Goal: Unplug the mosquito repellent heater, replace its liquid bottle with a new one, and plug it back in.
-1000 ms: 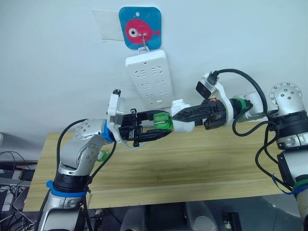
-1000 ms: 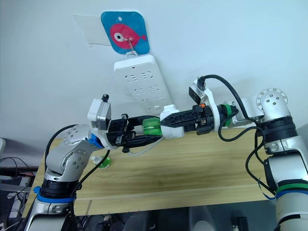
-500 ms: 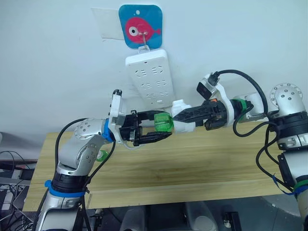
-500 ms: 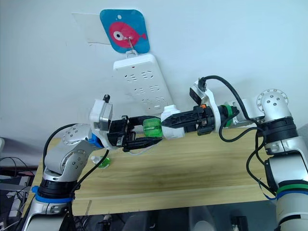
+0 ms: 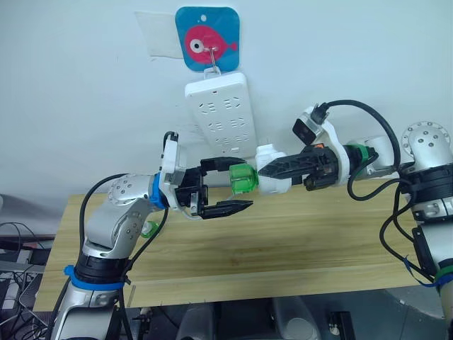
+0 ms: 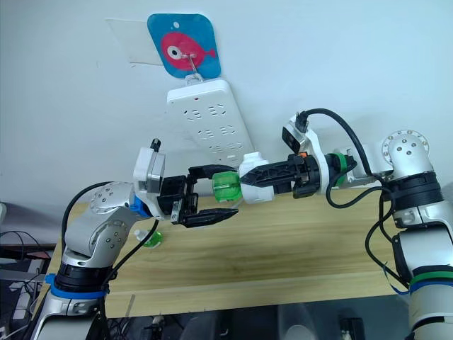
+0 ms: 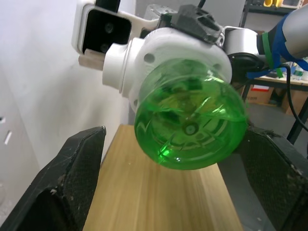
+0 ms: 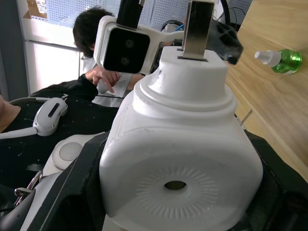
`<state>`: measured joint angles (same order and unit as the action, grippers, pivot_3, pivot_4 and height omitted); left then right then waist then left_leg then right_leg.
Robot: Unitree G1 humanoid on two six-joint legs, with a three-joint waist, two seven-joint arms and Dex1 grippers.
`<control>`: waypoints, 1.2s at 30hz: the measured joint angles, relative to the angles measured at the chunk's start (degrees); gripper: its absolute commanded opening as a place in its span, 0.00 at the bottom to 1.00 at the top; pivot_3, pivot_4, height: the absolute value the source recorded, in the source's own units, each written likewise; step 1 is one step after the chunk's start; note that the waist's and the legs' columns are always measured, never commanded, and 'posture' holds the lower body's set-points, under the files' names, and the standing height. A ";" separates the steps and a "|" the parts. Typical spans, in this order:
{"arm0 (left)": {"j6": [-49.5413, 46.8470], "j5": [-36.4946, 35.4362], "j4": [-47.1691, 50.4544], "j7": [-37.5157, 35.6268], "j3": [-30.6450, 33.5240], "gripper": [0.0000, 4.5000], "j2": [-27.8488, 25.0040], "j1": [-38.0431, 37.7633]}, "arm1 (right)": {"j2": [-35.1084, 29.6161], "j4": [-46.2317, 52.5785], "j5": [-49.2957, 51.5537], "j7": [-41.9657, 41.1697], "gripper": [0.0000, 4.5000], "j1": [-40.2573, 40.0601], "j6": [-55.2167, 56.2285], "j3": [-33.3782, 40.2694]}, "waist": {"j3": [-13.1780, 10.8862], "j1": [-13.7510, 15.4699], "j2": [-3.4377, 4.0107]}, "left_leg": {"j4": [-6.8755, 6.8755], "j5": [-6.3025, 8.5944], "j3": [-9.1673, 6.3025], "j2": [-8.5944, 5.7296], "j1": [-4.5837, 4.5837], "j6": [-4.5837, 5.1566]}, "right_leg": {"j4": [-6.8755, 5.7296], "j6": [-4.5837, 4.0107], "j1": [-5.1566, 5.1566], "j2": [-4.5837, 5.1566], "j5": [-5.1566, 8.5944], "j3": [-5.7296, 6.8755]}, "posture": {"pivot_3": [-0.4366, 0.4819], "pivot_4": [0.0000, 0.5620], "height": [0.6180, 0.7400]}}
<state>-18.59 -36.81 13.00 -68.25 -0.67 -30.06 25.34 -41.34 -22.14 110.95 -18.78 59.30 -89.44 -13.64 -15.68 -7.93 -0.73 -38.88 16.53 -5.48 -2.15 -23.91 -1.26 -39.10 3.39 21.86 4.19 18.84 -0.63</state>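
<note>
The mosquito repellent heater (image 5: 274, 183) is a white rounded unit held in the air above the table, with my right gripper (image 5: 272, 172) shut on it. A green liquid bottle (image 5: 243, 178) sticks out of its end toward my left arm. My left gripper (image 5: 241, 184) is open, one finger above the bottle and one below, and neither touches it. In the left wrist view the green bottle (image 7: 190, 120) hangs between the spread fingers (image 7: 72, 183). The right wrist view shows the heater's (image 8: 178, 163) domed face and its plug prongs. A second green bottle (image 5: 150, 228) lies on the table by my left arm.
A long white power strip (image 5: 219, 113) hangs on the wall from a hook on a blue fish sticker (image 5: 207, 39), just above the grippers. The wooden table (image 5: 283, 241) lies below. A person (image 8: 96, 72) sits beyond the table in the right wrist view.
My left gripper's fingers have spread apart and let go of the green bottle. The right arm has shifted slightly right with the heater.
</note>
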 measured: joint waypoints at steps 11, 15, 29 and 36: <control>12.71 6.51 -0.98 -0.78 -0.22 0.99 0.25 2.10 | -0.23 0.03 0.00 -0.08 0.71 -0.39 0.05 0.00 | 0.00 0.05 0.00 | -0.01 0.00 0.05 -0.01 -0.01 -0.01 | 0.04 0.08 0.00 0.00 -0.07 -0.04 | 0.29 0.50 1.00; 21.49 10.88 -3.24 -1.97 -1.29 0.99 0.95 2.25 | -0.26 -0.79 0.00 -0.87 0.71 -0.29 -0.54 -0.01 | 0.00 0.05 0.00 | -0.01 -0.01 0.08 -0.01 -0.02 -0.02 | 0.06 0.08 0.00 0.01 -0.08 -0.05 | 0.29 0.50 1.00; 55.62 22.80 -14.15 0.26 -1.39 0.99 3.17 5.29 | -1.26 -3.62 0.03 -3.67 0.71 1.52 -2.45 -2.31 | 0.00 0.06 0.00 | -0.03 0.00 0.08 -0.02 -0.02 0.00 | 0.07 0.09 0.00 0.14 -0.11 -0.06 | 0.30 0.51 1.00; 63.17 24.36 -17.05 1.70 -3.89 0.99 2.73 7.54 | -1.37 -5.75 0.04 -4.76 0.71 3.21 -2.52 -4.02 | -0.01 0.02 0.01 | -0.03 0.00 0.07 -0.03 -0.03 0.00 | 0.09 0.09 0.01 0.23 -0.11 -0.08 | 0.29 0.52 1.00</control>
<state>44.58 -12.45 -4.05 -66.54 -4.56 -27.33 32.88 -42.71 -27.89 110.98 -23.54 62.52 -91.95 -17.65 -15.69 -7.91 -0.72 -38.92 16.53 -5.41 -2.18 -23.94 -1.26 -39.01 3.48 21.87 4.41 18.73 -0.70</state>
